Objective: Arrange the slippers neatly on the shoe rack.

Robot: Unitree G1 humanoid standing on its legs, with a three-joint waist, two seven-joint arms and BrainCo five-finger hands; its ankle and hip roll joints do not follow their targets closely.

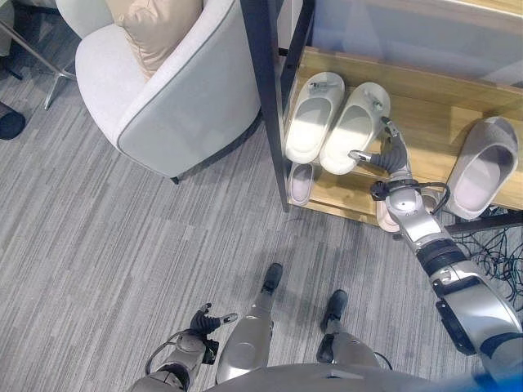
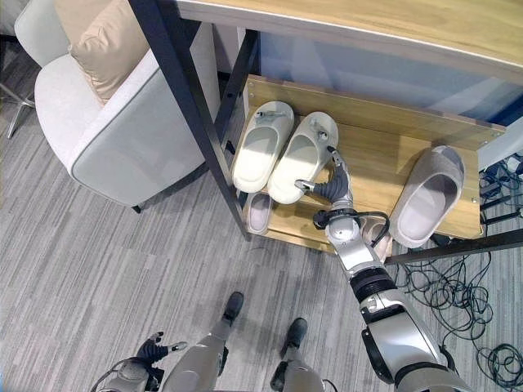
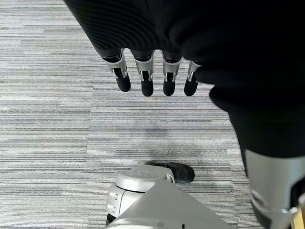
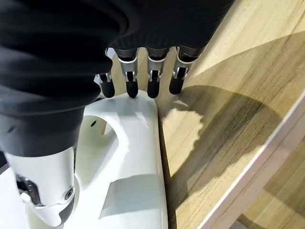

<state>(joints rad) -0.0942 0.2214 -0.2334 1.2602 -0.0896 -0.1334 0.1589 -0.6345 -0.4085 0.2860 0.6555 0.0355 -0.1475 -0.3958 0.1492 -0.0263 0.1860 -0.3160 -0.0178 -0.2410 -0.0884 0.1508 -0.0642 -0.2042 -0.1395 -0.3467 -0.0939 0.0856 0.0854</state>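
Two pale white slippers lie side by side, toes to the back, on the left of the wooden shoe rack shelf (image 1: 425, 122): the left one (image 1: 315, 114) and the right one (image 1: 354, 126). A grey slipper (image 1: 484, 166) lies alone on the shelf's right end. My right hand (image 1: 391, 155) is open just right of the right white slipper's heel, its thumb at the heel edge. In the right wrist view its straight fingers (image 4: 152, 81) hang over that slipper (image 4: 128, 157) and the shelf (image 4: 228, 95). My left hand (image 1: 208, 321) hangs open low over the carpet.
On a lower shelf three pinkish slippers (image 1: 301, 183) (image 1: 388, 214) peek out, the second partly behind my right arm. A black rack post (image 1: 265, 98) stands left of the shelf. A grey armchair (image 1: 163, 90) with a beige cushion stands further left. Cables (image 2: 458, 286) lie at the right.
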